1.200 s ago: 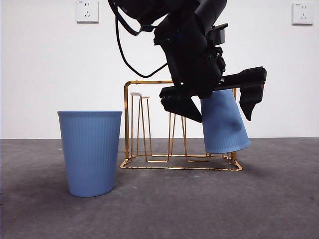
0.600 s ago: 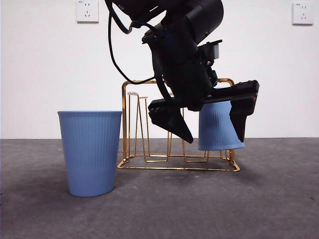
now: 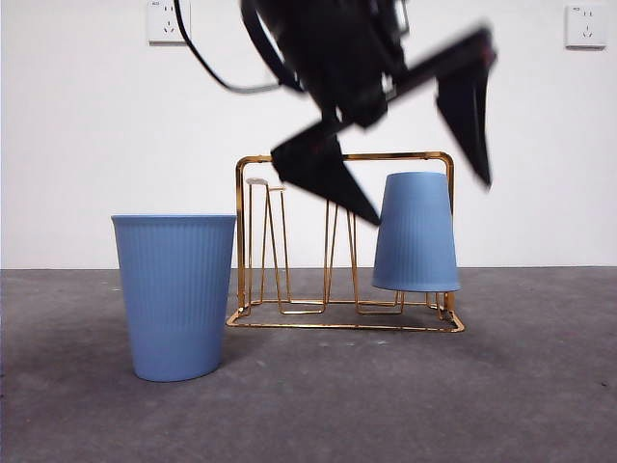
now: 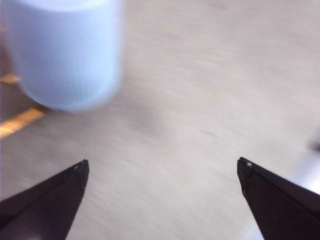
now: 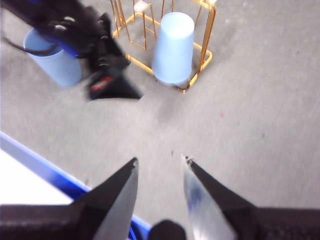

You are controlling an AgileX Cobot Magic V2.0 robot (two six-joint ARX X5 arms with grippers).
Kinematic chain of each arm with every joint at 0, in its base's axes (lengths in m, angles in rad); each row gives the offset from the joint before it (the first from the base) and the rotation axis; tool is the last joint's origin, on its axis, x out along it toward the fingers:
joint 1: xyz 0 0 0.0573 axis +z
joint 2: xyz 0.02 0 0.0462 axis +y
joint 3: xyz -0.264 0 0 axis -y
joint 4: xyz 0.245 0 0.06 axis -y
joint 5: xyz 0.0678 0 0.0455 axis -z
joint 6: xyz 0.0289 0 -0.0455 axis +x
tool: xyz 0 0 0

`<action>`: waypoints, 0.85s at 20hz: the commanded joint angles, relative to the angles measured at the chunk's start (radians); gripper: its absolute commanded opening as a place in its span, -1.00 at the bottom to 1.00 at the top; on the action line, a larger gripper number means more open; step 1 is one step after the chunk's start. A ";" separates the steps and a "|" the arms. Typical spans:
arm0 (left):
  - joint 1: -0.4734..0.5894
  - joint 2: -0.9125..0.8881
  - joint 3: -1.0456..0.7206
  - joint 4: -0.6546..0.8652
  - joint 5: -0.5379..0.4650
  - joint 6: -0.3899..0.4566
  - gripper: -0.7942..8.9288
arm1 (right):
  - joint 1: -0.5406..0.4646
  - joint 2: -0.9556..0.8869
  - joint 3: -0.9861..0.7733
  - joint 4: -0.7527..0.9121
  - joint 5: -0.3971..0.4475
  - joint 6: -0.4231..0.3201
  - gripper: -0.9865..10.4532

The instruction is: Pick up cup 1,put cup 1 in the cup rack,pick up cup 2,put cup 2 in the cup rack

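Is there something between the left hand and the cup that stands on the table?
Nothing visible. The left hand, open, is above the rack, beside the racked cup. The free cup stands apart on the table, nothing over it.

A: Where's there room to pass?

B: Open grey table point(image 3: 501, 405) in front of the cup rack point(image 3: 345, 318) and to its right side. Left gripper point(image 3: 410, 159) hangs above the rack w/ jaws spread wide, nothing between them; that air is taken.

A: Obstacles?

B: Upright blue cup point(image 3: 176, 294) stands left of the rack, just beside its frame, narrow gap. Inverted cup point(image 3: 416, 233) fills the rack's right end; bare pegs point(image 3: 273, 241) stick up at the left end (thin, easy to snag), gaps between them tight.

A: Other arm?

B: Right gripper point(image 5: 159, 167) sits well back from the rack, jaws slightly apart, clear floor ahead.
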 commanded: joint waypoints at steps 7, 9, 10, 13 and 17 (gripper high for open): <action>-0.006 -0.427 -0.007 -0.148 0.083 0.051 0.19 | -0.002 0.148 -0.006 0.219 -0.243 0.063 -0.52; -0.007 -0.560 -0.007 -0.180 0.014 0.061 0.19 | -0.002 0.232 -0.006 0.293 -0.349 0.090 -0.26; -0.007 -0.624 -0.007 -0.201 -0.027 0.067 0.19 | 0.002 0.286 -0.006 0.338 -0.397 0.101 -0.15; -0.007 -0.781 -0.007 -0.285 -0.146 0.085 0.19 | 0.024 0.443 -0.006 0.460 -0.435 0.153 -0.11; -0.007 -0.927 -0.007 -0.455 -0.301 0.106 0.19 | 0.098 0.674 -0.006 0.630 -0.438 0.233 -0.11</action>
